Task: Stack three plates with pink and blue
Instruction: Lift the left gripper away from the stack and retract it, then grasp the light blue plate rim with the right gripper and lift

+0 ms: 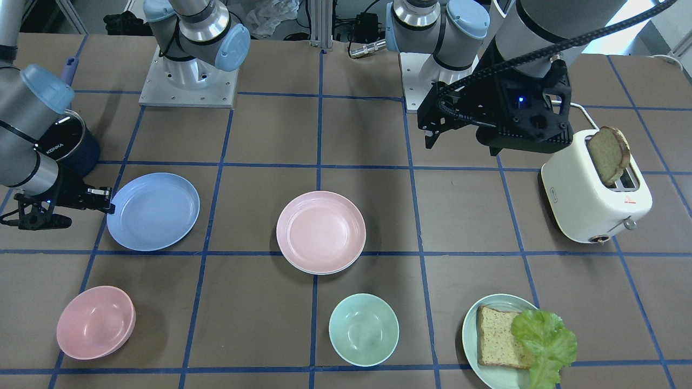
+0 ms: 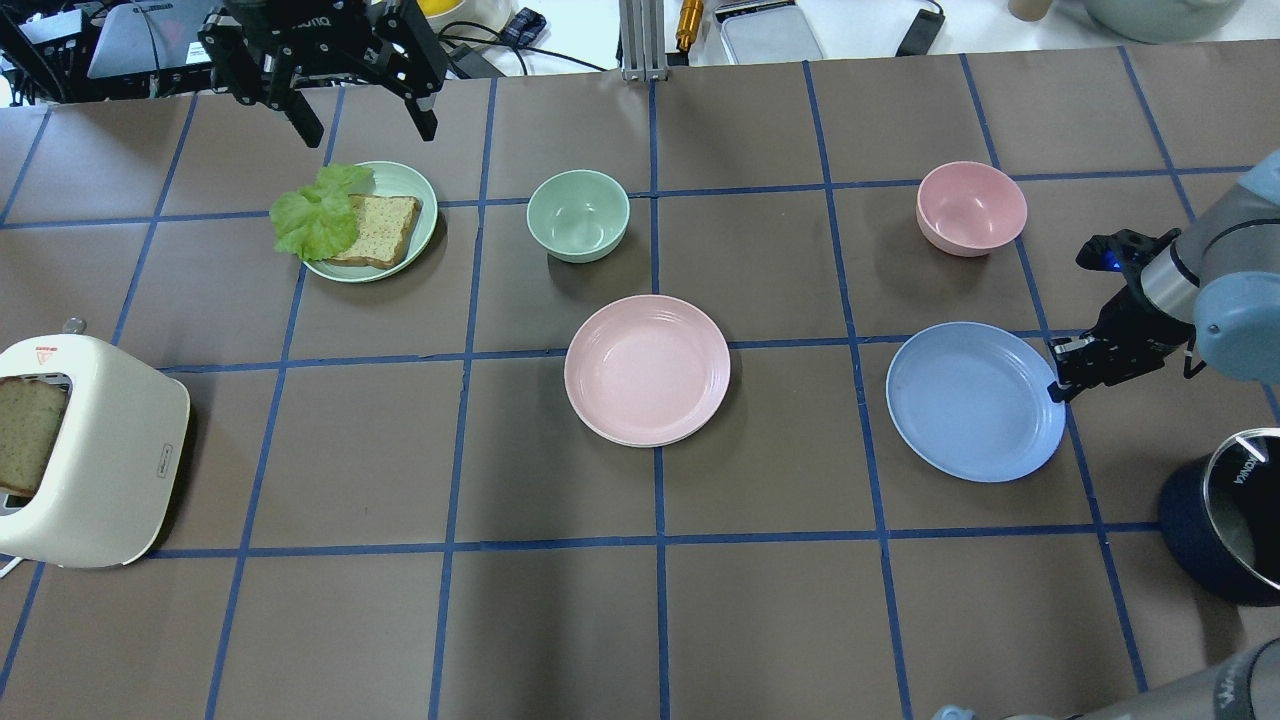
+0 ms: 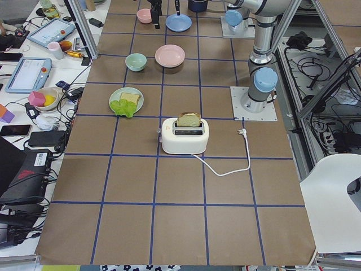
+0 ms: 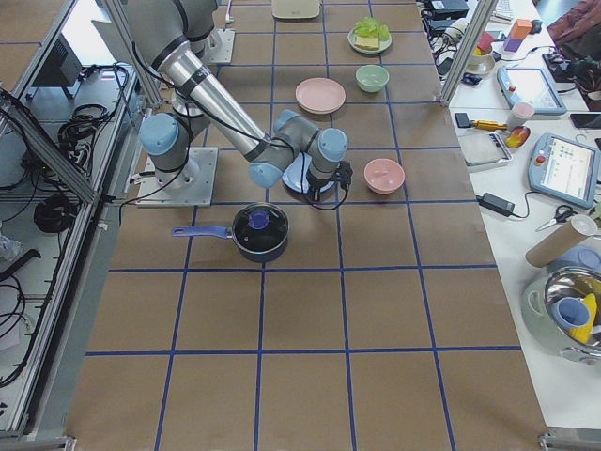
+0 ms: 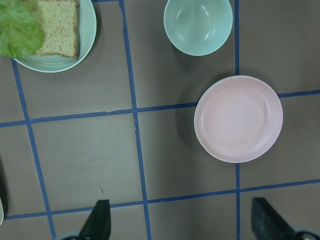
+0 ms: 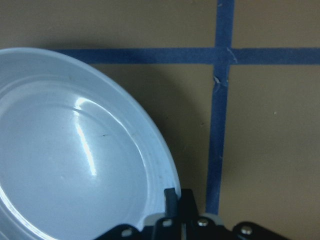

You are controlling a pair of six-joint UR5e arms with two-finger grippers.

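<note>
The pale pink plate (image 2: 647,368) lies at the table's middle on top of the cream-white plate, of which only a thin rim (image 1: 313,272) shows. The light blue plate (image 2: 972,400) lies apart, on the robot's right. My right gripper (image 2: 1058,385) is low at the blue plate's outer rim. In the right wrist view (image 6: 176,200) its fingers are closed together on that rim. My left gripper (image 2: 365,125) hangs high over the far left, open and empty. Its fingertips (image 5: 100,222) stand wide apart in the left wrist view.
A pink bowl (image 2: 970,207) stands beyond the blue plate and a green bowl (image 2: 578,215) beyond the pink plate. A pale green plate (image 2: 405,185) holds bread and lettuce. A toaster (image 2: 110,450) stands at the left, and a dark lidded pot (image 2: 1225,515) by my right arm.
</note>
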